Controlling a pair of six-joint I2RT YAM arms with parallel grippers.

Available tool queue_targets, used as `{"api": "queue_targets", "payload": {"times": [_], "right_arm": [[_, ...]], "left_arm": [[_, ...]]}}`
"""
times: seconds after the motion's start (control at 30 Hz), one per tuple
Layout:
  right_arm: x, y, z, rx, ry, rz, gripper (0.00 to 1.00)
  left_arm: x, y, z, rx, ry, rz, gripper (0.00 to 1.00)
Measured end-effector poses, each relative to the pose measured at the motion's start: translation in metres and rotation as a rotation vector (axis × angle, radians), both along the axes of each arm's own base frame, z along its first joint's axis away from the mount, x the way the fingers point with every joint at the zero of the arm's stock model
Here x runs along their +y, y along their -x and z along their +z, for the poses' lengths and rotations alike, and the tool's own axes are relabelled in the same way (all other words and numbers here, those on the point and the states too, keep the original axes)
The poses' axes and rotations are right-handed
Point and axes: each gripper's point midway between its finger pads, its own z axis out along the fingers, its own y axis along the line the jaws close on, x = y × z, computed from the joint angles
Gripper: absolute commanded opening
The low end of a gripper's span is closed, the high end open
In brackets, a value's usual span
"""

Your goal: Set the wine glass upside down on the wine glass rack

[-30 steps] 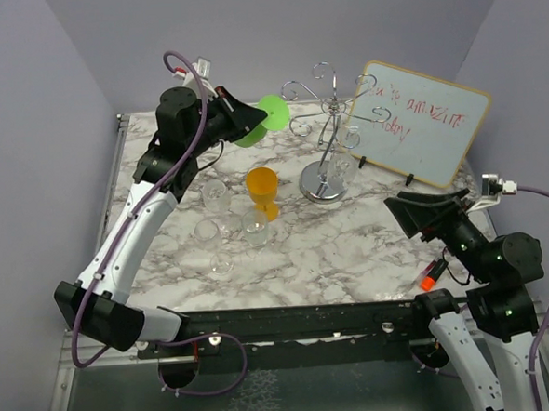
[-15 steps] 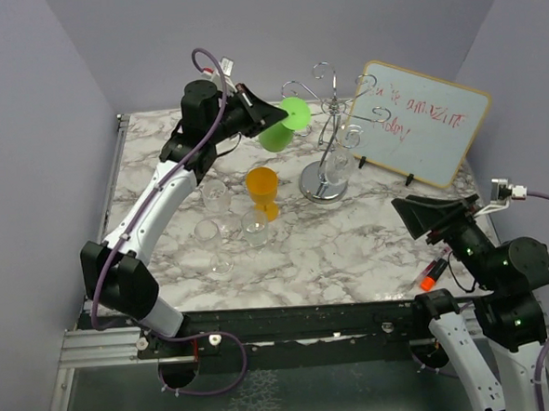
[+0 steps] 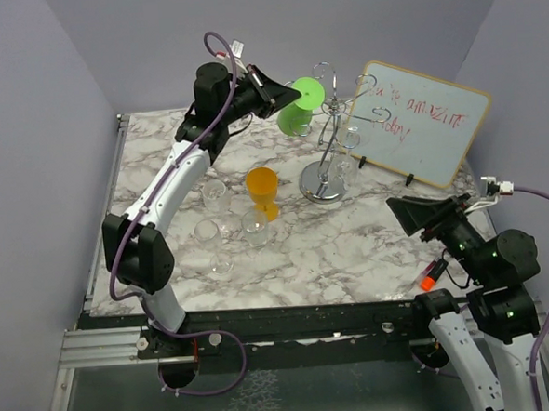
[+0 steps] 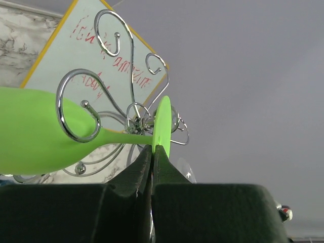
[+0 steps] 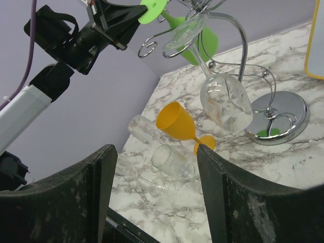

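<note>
**Item 1: left arm.** It is reaching long from its base at the table's [image 3: 370,251] 7 o'clock corner toward 12 o'clock, with the elbow raised and the wrist high above the marble. The left gripper [image 3: 296,92] is clamping the rim of the green foot disc. In the wrist view the left gripper [image 4: 153,152] is meeting the disc edge-on, with no gap showing between the jaws.

**Item 2: wine glass [image 3: 294,120].** It is lime green, opaque and in one piece. It is hanging in the air, tilted rather than plumb, with the foot pointing up toward 1 o'clock and the bowl drooping toward 7 o'clock. It is sitting at the 9 o'clock side of the rack's crown, level with the curled arms. In the left wrist view the wine glass [image 4: 35,134] is lying across the frame. One chrome curl is crossing in front of where the bowl meets the stem; whether the wire is touching it cannot be told.

**Item 3: wine glass rack [image 3: 322,191].** It is chrome, with a domed base, a thin post and spiral arms, and is standing at about 1 o'clock from the table's centre. A clear hanging glass [image 5: 226,104] is dangling from it bowl-down.

**Item 4: right arm.** It is folding back near the 4 o'clock edge. The right gripper [image 3: 422,213] is pointing toward 10 o'clock with its jaws spread wide, carrying nothing.

**Item 5: sundries.**
- An orange glass [image 3: 262,188] is sitting at 9 o'clock of the rack's base.
- Clear glasses [image 3: 216,196] are clustering at 8 o'clock of the rack.
- A white board [image 3: 423,126] is leaning at 2 o'clock of the rack.
</note>
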Motion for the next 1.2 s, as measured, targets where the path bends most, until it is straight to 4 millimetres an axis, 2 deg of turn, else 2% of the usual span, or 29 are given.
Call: {"api": "queue_targets", "payload": {"times": [0.2, 0.4, 0.8, 1.03, 1.2], "right_arm": [[0.001, -0.004, -0.002, 0.014, 0.002, 0.001, 0.69], [0.0, -0.002, 0.006, -0.02, -0.004, 0.001, 0.69], [-0.003, 0.008, 0.011, -0.044, -0.01, -0.01, 0.69], [-0.009, 0.013, 0.019, -0.065, -0.017, -0.041, 0.69], [-0.011, 0.012, 0.018, -0.063, -0.019, -0.055, 0.69]], "left_arm": [[-0.006, -0.013, 0.008, -0.009, 0.017, 0.001, 0.0], [-0.006, -0.026, 0.008, -0.005, 0.019, 0.01, 0.0], [0.024, -0.049, -0.003, 0.033, -0.003, 0.101, 0.0], [0.039, -0.048, -0.016, 0.067, -0.013, 0.133, 0.0], [0.041, -0.037, -0.027, 0.09, 0.003, 0.11, 0.0]]}}
